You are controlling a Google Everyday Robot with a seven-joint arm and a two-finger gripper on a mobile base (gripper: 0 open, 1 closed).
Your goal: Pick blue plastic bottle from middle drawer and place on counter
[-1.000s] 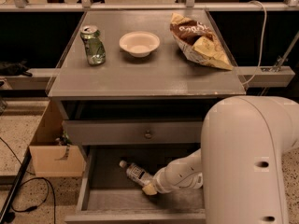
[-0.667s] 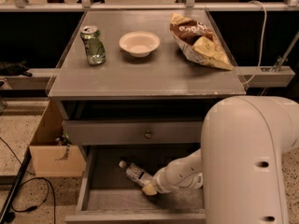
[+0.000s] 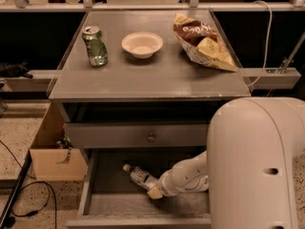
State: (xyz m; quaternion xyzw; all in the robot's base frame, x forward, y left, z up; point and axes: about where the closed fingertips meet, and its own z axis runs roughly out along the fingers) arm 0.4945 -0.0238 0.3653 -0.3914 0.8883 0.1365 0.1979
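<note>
Gripper (image 3: 155, 192) low in the middle drawer (image 3: 114, 203), blue plastic bottle (image 3: 139, 176) lying against its tip, cap pointing away from the jaws; they grip it. Gripper and bottle have just shifted slightly: the lift to the counter (image 3: 143, 78) is likely still pending.

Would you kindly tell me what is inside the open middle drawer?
The blue plastic bottle lies on its side in the middle drawer, with the gripper at its base end. The arm covers the drawer's right part, so anything there is hidden.
</note>
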